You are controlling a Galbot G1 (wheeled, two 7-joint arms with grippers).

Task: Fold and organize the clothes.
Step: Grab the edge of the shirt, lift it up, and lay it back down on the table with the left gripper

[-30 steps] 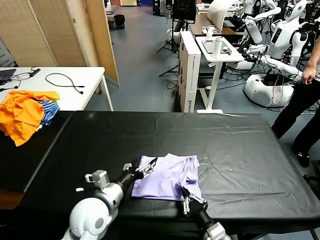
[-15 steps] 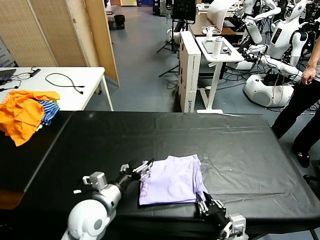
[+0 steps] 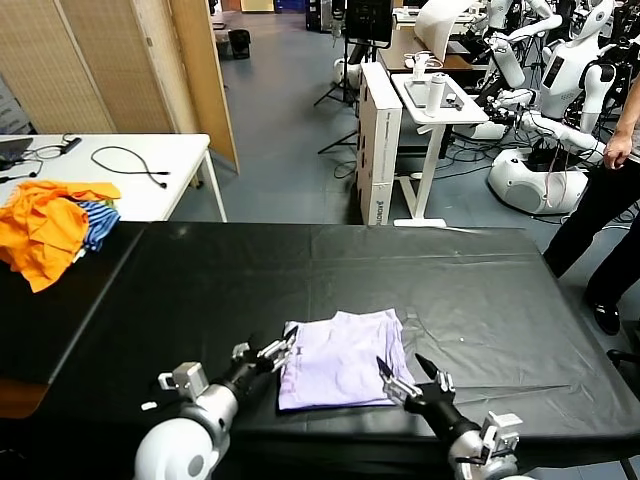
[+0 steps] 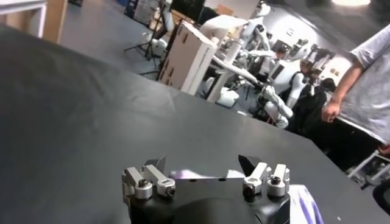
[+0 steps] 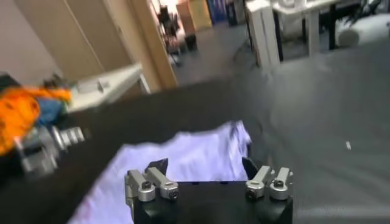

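Note:
The clothes, one pale lavender T-shirt (image 3: 343, 362), lie folded into a flat rectangle near the front edge of the black table (image 3: 300, 265). My left gripper (image 3: 272, 352) is open at the shirt's left edge, nothing between its fingers; in the left wrist view (image 4: 203, 164) a lavender strip of the T-shirt (image 4: 190, 175) shows just past it. My right gripper (image 3: 402, 368) stands open at the shirt's near right corner, holding nothing. In the right wrist view (image 5: 204, 165) the T-shirt (image 5: 183, 152) spreads beyond the open fingers, with the left gripper (image 5: 46, 149) farther off.
A heap of orange and blue-striped garments (image 3: 50, 225) lies at the table's far left corner, beside a white table (image 3: 150, 185) with a cable. A person (image 3: 610, 190) stands past the right end. Other robots and a white stand (image 3: 430, 110) are behind.
My right gripper has opened and let go of the shirt, then drawn back to the right. The shirt's near right corner was pulled straight and now lies flat. My left gripper has drawn back a little.

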